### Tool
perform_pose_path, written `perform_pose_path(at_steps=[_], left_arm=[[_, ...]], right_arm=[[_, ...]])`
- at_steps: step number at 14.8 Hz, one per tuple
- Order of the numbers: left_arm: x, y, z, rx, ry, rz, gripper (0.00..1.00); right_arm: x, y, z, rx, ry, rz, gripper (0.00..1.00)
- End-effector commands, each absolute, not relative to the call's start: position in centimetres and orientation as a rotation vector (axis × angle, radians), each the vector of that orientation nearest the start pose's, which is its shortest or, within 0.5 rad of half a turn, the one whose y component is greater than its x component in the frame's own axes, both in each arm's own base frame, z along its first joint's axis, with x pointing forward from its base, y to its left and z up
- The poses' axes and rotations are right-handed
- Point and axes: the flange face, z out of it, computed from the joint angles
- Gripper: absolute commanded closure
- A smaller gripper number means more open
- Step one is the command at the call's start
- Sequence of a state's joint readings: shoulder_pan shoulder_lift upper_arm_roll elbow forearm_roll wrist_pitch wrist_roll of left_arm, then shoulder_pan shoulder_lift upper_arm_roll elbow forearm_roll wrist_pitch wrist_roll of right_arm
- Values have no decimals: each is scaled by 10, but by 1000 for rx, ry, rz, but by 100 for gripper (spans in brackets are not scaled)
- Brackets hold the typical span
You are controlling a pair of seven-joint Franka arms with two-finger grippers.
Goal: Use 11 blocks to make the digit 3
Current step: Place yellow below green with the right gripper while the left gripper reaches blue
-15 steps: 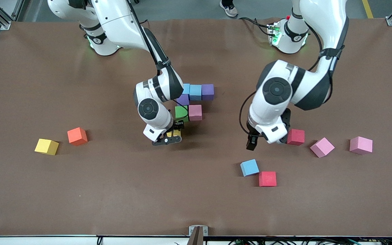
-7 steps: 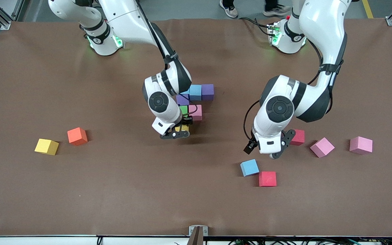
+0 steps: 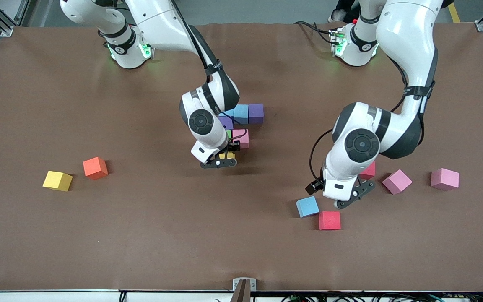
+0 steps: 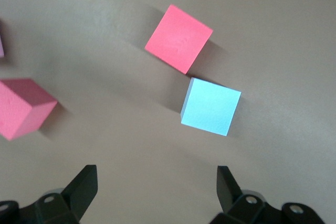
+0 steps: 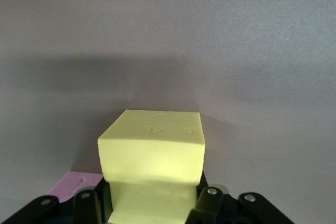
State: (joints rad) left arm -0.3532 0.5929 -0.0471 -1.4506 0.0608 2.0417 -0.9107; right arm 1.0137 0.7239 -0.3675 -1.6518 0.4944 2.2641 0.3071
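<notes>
My right gripper (image 3: 220, 160) is shut on a pale yellow block (image 3: 226, 155), low over the table, close beside the bright pink block (image 3: 241, 138) and the mostly hidden green block (image 3: 228, 134). In the right wrist view the yellow block (image 5: 155, 150) fills the jaws. The started figure also has two light blue blocks (image 3: 240, 113) and two purple blocks (image 3: 255, 113) (image 3: 226, 122). My left gripper (image 3: 352, 197) is open and empty over the table, beside a loose light blue block (image 3: 307, 206) (image 4: 211, 106) and a red block (image 3: 329, 220) (image 4: 178, 38). A second red block (image 3: 368, 170) is partly hidden by the left arm.
A darker yellow block (image 3: 57, 180) and an orange block (image 3: 95, 167) lie toward the right arm's end. Two paler mauve-pink cubes (image 3: 396, 181) (image 3: 444, 179) lie toward the left arm's end.
My right gripper has carried the yellow block closer to the green and pink blocks. My left gripper has turned and moved from the second red block toward the light blue and red pair.
</notes>
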Motion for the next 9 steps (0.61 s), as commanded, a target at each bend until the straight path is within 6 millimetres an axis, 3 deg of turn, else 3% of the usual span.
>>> perform_pose_path(at_steps=[1,8,9], left_arm=[[677,-275,331,-3072,-539,-45,0],[697,-276,296,-3144,-470,-178,1],[699,-276,291,-3147,-446,-178,1]], right_arm=[[510,435,182,-3143,-201,240,77],[515,442,190,-3136,-168,223,76],[515,443,190,-3133,-164,222,67]])
